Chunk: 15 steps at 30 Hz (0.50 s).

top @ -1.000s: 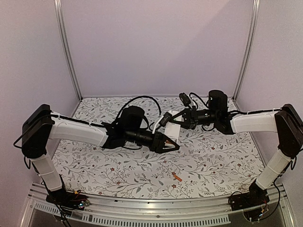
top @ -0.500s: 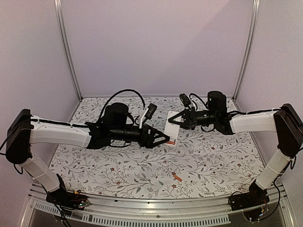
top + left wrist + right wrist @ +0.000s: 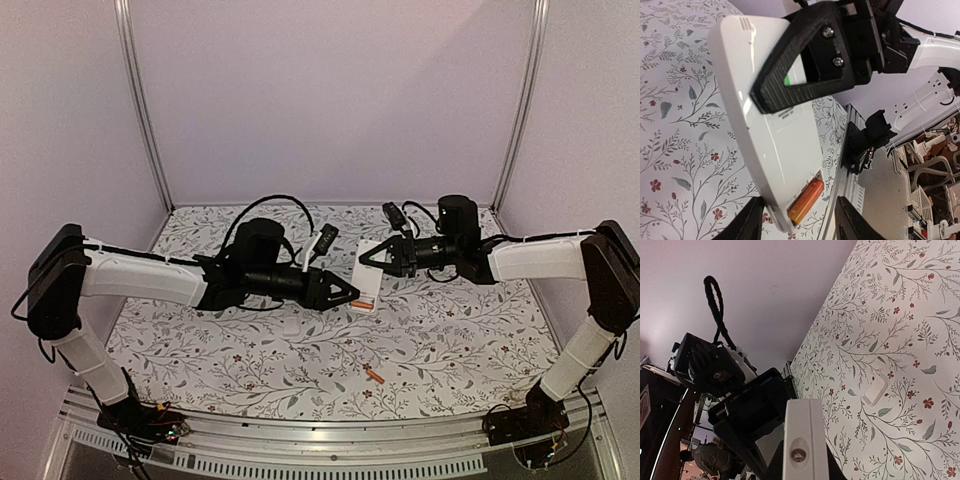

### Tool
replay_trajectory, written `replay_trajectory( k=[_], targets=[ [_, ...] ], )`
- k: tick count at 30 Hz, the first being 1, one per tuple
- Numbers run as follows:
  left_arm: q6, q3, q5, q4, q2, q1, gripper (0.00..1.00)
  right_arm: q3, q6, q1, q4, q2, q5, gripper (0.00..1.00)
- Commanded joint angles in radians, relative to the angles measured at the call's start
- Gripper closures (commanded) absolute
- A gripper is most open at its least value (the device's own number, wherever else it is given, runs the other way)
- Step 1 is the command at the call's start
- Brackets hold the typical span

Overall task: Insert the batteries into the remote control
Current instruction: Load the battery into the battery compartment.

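My right gripper (image 3: 380, 260) is shut on the upper part of the white remote control (image 3: 367, 277) and holds it in the air above the table's middle. In the left wrist view the remote (image 3: 765, 125) fills the frame, with one orange battery (image 3: 806, 201) lying in the recess at its lower end. My left gripper (image 3: 347, 293) is open and empty, its fingertips (image 3: 747, 222) just short of that lower end. The second orange battery (image 3: 374, 376) lies on the table near the front. The right wrist view shows the remote's end face (image 3: 802, 445).
The small white cover plate (image 3: 290, 325) lies flat on the flowered tablecloth left of centre; it also shows in the right wrist view (image 3: 875, 390). Both arms meet over the middle of the table. A metal rail (image 3: 320, 450) runs along the front edge.
My left gripper has drawn back to the left from the remote and stands open. An orange battery now shows in the remote's lower end. The right gripper has tilted the remote slightly.
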Motion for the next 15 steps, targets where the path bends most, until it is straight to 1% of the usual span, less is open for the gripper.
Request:
replay_trajectory(
  k=[1, 7, 13, 15],
  targets=[
    [0.002, 0.04, 0.031, -0.043, 0.049, -0.003, 0.53, 0.002, -0.015, 0.012, 0.03, -0.051, 0.011, 1.0],
    [0.028, 0.078, 0.04, -0.095, 0.082, -0.014, 0.55, 0.01, -0.019, 0.014, 0.029, -0.058, 0.014, 1.0],
    [0.035, 0.082, 0.035, -0.101, 0.087, -0.014, 0.69, 0.011, -0.02, 0.015, 0.028, -0.066, 0.011, 1.0],
    [0.043, 0.086, 0.033, -0.114, 0.086, -0.014, 0.71, 0.011, -0.022, 0.015, 0.029, -0.069, 0.01, 1.0]
  ],
)
